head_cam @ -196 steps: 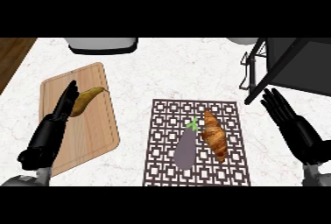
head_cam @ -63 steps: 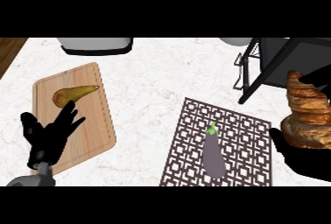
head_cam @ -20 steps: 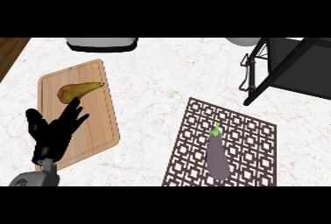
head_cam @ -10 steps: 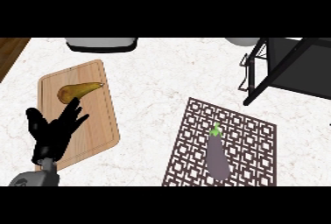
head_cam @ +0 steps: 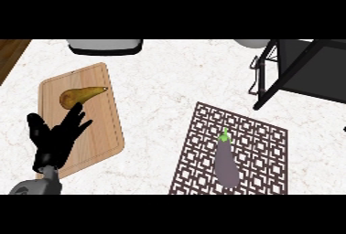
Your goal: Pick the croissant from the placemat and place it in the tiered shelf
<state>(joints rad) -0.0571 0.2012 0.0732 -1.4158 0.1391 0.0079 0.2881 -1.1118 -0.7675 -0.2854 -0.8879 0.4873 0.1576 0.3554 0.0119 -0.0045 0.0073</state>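
The brown patterned placemat [head_cam: 263,137] lies at the lower right of the counter and carries only a purple eggplant [head_cam: 225,159] with a green stem. No croissant shows anywhere in the head view. The black tiered shelf [head_cam: 304,68] stands at the upper right, cut by the frame's edge; what shows of its dark tier looks bare. My left hand [head_cam: 55,139] rests open at the lower left, fingers up, over the wooden cutting board [head_cam: 101,109]. My right hand is out of view.
A yellow-brown pear [head_cam: 78,95] lies on the cutting board just above my left hand. A grey-white appliance [head_cam: 106,45] sits at the counter's far edge, a pale round item [head_cam: 250,42] beside the shelf. Dark wood floor [head_cam: 10,52] shows past the counter's left edge.
Earlier the croissant lay on the placemat, then my right hand held it up near the shelf. Over the last second neither shows; my left hand has hardly moved.
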